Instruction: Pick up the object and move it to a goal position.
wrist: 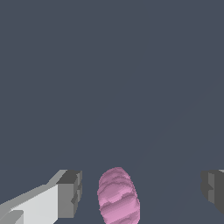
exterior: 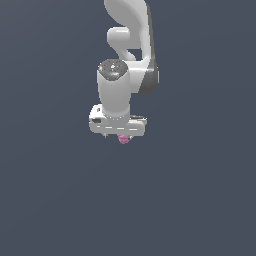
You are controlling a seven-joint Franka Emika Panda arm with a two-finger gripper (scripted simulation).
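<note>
Pink ridged blob point(wrist: 118, 197) sits between the tool's point(wrist: 142, 192) spread-apart fingers point(wrist: 70, 192), nearer one, untouched, low in frame.

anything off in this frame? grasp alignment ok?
Slightly off: the pink object sits between the open fingers but nearer one than the other, touching neither. Nothing looks damaged or spilled.
</note>
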